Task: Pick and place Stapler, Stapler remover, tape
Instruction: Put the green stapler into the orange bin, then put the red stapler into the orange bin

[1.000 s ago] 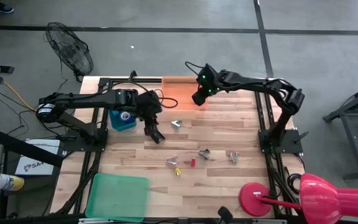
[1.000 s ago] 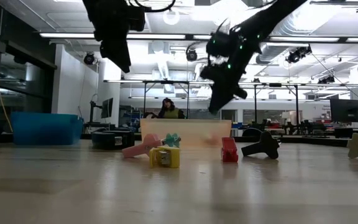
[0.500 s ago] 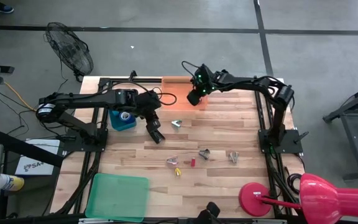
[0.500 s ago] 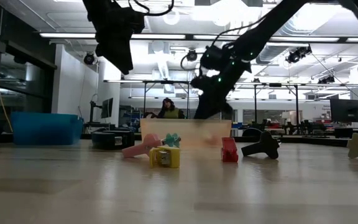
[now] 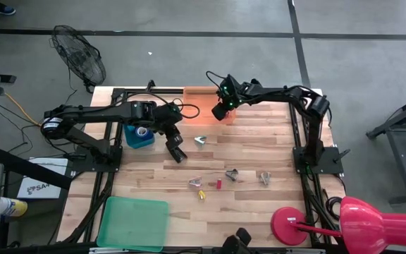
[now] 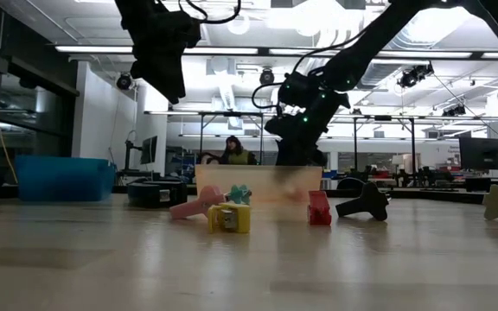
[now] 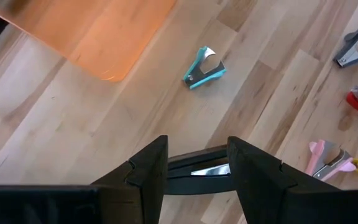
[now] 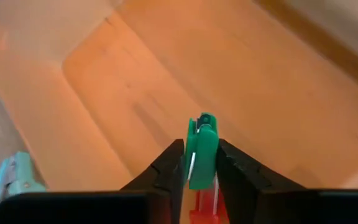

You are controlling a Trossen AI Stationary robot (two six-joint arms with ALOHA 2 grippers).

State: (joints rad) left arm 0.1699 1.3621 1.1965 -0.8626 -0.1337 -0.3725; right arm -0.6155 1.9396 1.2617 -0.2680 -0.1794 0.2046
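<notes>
My left gripper [image 7: 194, 163] hangs above the table's middle, shut on the black stapler [image 7: 197, 169], and stands high in the low view [image 6: 167, 73]. My right gripper [image 8: 201, 158] is low over the orange tray [image 5: 204, 97] at the far edge, shut on a green stapler remover [image 8: 202, 146]. A teal stapler remover [image 7: 202, 67] lies on the wood near the tray. Further removers lie nearer the front: pink [image 5: 195, 182], dark [image 5: 232, 174] and grey [image 5: 264, 178]. A ring that looks like tape [image 5: 142, 131] sits in the blue bin [image 5: 138, 137]. My left gripper pinches the stapler between its two fingers, which slant down from the table's left. The stapler lies across the fingers, its silvery metal strip [image 7: 209, 169] showing in the gap, and is lifted clear of the table. My right gripper pinches the green stapler remover by its flat sides [image 8: 194, 163], slanting down from the right. The remover stands on edge, its tip [image 8: 205, 119] past the fingertips, over the tray floor. Whether it touches the floor cannot be told.
A green tray [image 5: 134, 222] lies at the near left. Small yellow [image 5: 201, 194] and red [image 5: 218, 183] pieces lie among the removers. A pink lamp base [image 5: 291, 226] stands at the near right. A fan [image 5: 80, 53] stands beyond the far left corner.
My right gripper has sunk toward the orange tray with the green stapler remover and shifted a little toward the table's left. My left gripper has stayed in place with the stapler.
</notes>
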